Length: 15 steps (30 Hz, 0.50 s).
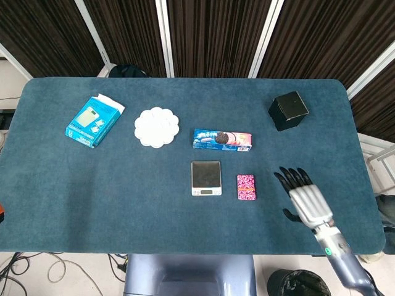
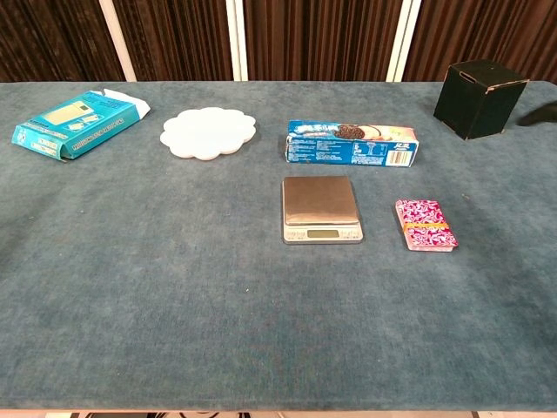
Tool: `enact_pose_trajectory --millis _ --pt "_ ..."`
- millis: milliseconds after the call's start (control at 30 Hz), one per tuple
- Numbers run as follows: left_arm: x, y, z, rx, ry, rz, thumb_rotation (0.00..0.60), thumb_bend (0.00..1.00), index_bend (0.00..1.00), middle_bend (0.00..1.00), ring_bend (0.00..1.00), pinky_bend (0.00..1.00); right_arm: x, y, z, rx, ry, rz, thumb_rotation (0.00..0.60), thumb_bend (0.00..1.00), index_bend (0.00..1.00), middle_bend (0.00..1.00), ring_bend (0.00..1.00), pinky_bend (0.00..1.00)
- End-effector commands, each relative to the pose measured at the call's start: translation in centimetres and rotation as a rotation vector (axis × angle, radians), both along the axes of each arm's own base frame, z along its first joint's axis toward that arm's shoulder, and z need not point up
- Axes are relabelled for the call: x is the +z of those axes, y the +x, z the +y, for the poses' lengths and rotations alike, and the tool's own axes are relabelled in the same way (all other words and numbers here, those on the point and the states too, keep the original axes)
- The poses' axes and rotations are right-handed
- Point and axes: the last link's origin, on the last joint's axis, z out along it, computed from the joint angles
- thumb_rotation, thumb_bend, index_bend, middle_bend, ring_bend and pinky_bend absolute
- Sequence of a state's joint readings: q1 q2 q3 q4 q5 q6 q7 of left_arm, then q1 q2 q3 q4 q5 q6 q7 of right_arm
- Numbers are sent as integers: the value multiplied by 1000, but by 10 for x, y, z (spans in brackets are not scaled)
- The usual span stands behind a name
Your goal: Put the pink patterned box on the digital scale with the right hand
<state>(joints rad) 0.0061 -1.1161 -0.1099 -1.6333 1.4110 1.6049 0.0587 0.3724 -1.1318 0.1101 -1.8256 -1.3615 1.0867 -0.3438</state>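
Note:
The pink patterned box [image 1: 246, 187] [image 2: 425, 225] lies flat on the blue table, just right of the digital scale [image 1: 205, 177] [image 2: 320, 209], whose steel platform is bare. My right hand [image 1: 303, 196] hovers over the table to the right of the box, fingers spread and pointing away from me, holding nothing. A gap of bare cloth separates it from the box. The chest view shows only a dark tip at its right edge, and I cannot tell if that is the hand. My left hand appears in neither view.
A blue cookie packet [image 1: 222, 139] lies just behind the scale. A white scalloped plate [image 1: 157, 126] and a teal carton [image 1: 92, 121] sit at the back left. A black cube box [image 1: 288, 110] stands at the back right.

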Motion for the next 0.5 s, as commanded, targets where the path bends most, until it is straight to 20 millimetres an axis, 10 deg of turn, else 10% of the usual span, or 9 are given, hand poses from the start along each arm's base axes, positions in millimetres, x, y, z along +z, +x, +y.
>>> enact_pose_trajectory --millis 33,500 --pt "0 0 0 -1 -2 1 600 663 71 0 0 0 -31 39 -41 16 75 40 600 326 0 0 0 0" --pt "1 -1 1 3 -3 -6 600 663 77 0 0 0 -93 49 -65 -114 182 171 600 323 0 0 0 0"
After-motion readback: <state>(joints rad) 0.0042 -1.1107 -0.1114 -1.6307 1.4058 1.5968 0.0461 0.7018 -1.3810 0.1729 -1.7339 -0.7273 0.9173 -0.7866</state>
